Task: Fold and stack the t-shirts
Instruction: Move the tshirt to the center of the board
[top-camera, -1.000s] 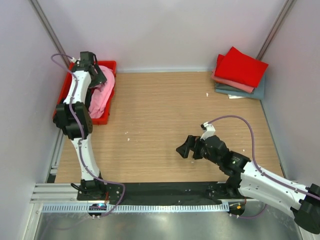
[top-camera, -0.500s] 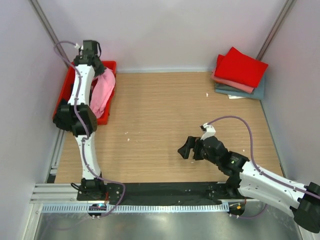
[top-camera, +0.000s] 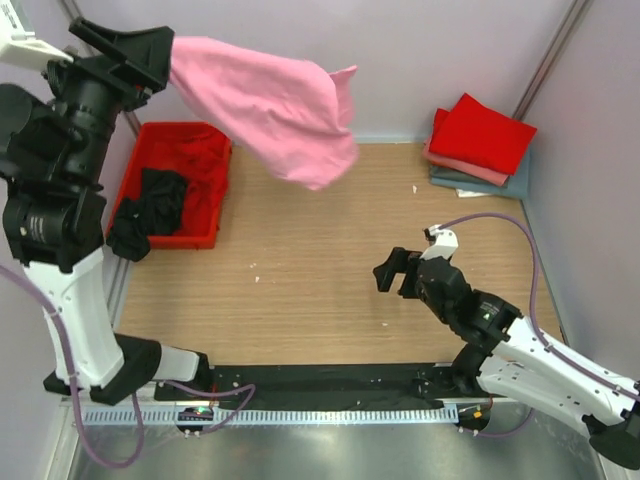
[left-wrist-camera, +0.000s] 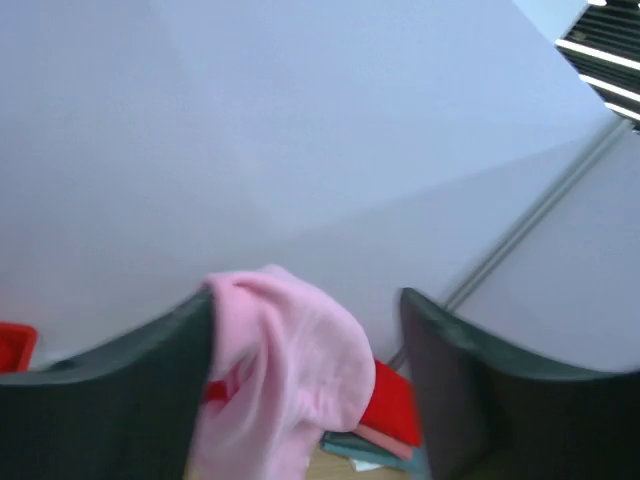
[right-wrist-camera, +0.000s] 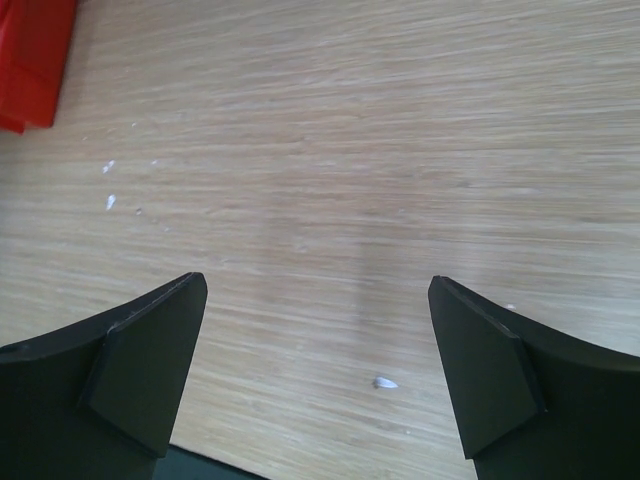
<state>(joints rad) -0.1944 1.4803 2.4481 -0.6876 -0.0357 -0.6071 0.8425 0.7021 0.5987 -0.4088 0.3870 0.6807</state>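
Pink t-shirt (top-camera: 270, 105) aloft; black t-shirt (top-camera: 150, 205) overhead-only

A red plastic tray (top-camera: 190, 241) is set at the far left corner of the wooden table (top-camera: 320, 250); small white specks (top-camera: 416, 188) are scattered over the wood.

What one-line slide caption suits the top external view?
A light pink t-shirt in the air at the raised left hand; stack of folded t-shirts at far right.

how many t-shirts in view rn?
5. Pink shirt in the air on the far left side; black shirt in the red tray; red shirt, salmon shirt and grey-blue shirt stacked at far right. More may hide in the tray.
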